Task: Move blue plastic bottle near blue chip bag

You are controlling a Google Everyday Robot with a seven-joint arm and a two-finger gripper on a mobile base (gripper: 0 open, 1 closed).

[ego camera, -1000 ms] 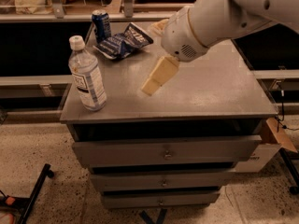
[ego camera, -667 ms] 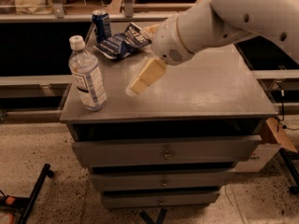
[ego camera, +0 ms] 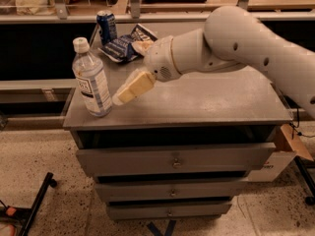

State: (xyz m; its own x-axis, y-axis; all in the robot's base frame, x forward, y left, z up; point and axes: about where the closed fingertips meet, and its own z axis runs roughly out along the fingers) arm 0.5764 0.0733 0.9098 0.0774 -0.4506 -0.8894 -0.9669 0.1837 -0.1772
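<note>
While the blue plastic bottle (ego camera: 92, 82) stands upright at about 8 o'clock on the grey bench (ego camera: 221, 102), close to its front left corner, the gripper (ego camera: 127, 73) hangs just off the bottle's 3 o'clock side. Its two cream fingers (ego camera: 134, 86) are spread wide and hold nothing. The lower one slants down toward 8 o'clock and its tip ends just beside the bottle's lower half; whether it touches the plastic cannot be told. The upper one points toward 11 o'clock and reaches the near edge of the blue chip bag (ego camera: 120, 45). That bag lies crumpled and flat at about 11 o'clock on the bench top, well apart from the bottle, which sits at its 7 o'clock. A dark blue soda can (ego camera: 107, 26) stands upright just beside the bag, at the bag's 10 o'clock and nearer the bench's back edge. The white arm (ego camera: 246, 43) comes in from 3 o'clock, crossing above the bench top at a slight downward slant toward the wrist. Below the top, the bench front carries three drawers (ego camera: 172, 161) stacked one under another, the uppermost pulled slightly out. At about 4 o'clock of the bench a cardboard box (ego camera: 293, 141) leans by its side, and at 7 o'clock a black stand leg (ego camera: 39, 195) lies on the speckled floor (ego camera: 74, 200).
</note>
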